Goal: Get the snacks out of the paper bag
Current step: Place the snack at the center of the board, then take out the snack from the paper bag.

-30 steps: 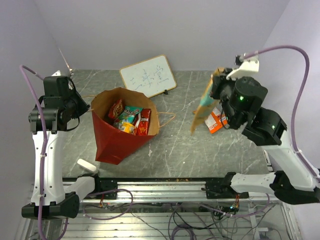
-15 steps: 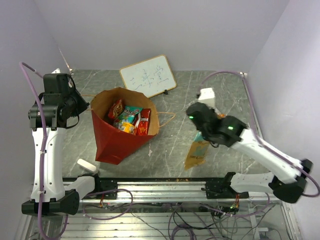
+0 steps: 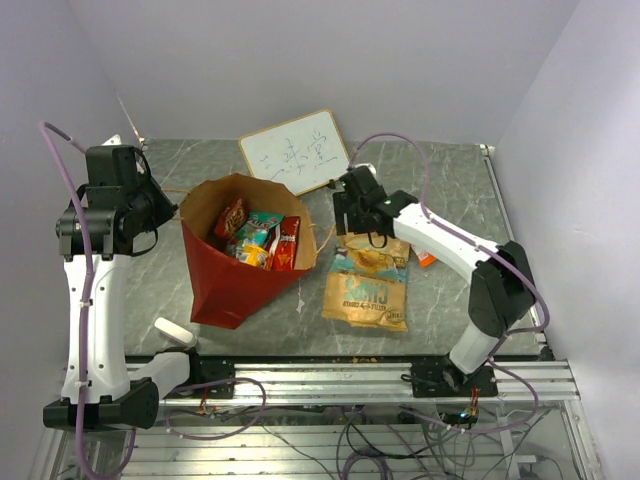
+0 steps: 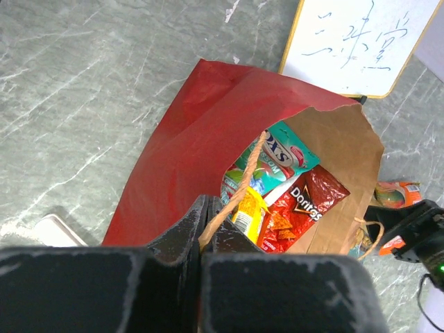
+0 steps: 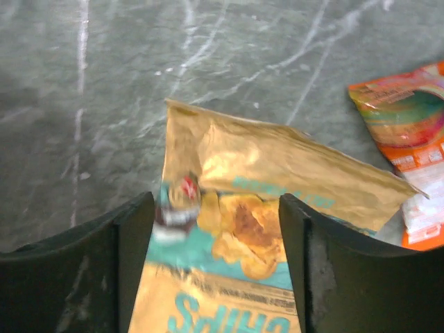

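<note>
The red paper bag (image 3: 228, 275) stands open, brown inside, with several snacks (image 3: 262, 238) in it: a red Doritos packet (image 4: 305, 205), a teal one (image 4: 281, 154) and a yellow one (image 4: 251, 208). My left gripper (image 4: 206, 208) is shut on the bag's thin loop handle (image 4: 239, 187) at the bag's left rim (image 3: 185, 215). A gold and teal chips bag (image 3: 368, 285) lies flat on the table right of the paper bag. My right gripper (image 5: 216, 236) hangs open just over its top end (image 5: 277, 173), jaws apart on either side. An orange packet (image 5: 406, 132) lies beyond.
A white framed writing board (image 3: 297, 150) leans at the back, just behind the right gripper (image 3: 352, 212). A small white object (image 3: 173, 332) lies at the near edge left of the bag. The orange packet (image 3: 425, 258) is partly under the right arm.
The right arm swung from the far right to the middle, carrying the chips bag, laid it flat on the table and opened its jaws. The left gripper kept its hold on the handle.
</note>
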Controlling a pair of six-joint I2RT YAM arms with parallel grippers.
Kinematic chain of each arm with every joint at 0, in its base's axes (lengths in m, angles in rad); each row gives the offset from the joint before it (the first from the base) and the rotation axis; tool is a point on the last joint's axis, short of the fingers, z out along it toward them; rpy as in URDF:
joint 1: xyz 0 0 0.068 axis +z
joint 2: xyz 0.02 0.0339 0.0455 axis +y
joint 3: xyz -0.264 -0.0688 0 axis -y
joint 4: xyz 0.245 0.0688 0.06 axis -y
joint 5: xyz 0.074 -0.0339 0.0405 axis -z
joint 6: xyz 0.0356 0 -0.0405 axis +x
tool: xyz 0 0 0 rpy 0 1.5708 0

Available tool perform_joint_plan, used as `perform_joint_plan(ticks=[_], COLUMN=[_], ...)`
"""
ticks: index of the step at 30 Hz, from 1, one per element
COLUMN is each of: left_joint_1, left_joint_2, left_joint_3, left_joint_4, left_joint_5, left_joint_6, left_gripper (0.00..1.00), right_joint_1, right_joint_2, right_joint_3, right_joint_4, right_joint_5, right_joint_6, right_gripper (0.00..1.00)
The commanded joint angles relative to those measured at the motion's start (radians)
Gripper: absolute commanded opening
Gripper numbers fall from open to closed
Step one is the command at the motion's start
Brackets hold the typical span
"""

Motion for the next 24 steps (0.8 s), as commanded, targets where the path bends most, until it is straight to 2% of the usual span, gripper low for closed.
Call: perform_joint_plan(ticks=[1,5,11,18,24], left_joint_1=[0.001,0.0,0.0,0.0,0.0], left_joint_2=[-0.025,-0.042,-0.062,-0.072,-0.082], left_joint_3=[0.014,-0.013,-0.026,-0.035,-0.058], left_joint_4=[0.047,0.082,0.115,0.114,0.049], left_joint_5=[0.018,0.052,0.088,0.077,-0.013], left_joint_6=[0.04,0.062,0.132,0.135,0.089], left_gripper=[0.07,0.07,0.07,0.07,0.07], right_joint_1=[-0.085,-0.121,-0.124,-0.128,-0.074], right_joint_2=[-0.124,-0.251,-0.274,-0.211,-0.127], right_joint_3=[-0.049,-0.129,-0.05,0.175,0.374], right_joint_4=[0.058,0.041,-0.06,-0.211,-0.376], right_joint_5=[-0.344,-0.44,-0.505,-0.432,-0.277], right_joint_6=[-0.038,-0.053,-0.027,0.016,-0.064], right_gripper=[0.77,0.86,0.86,0.86,0.85])
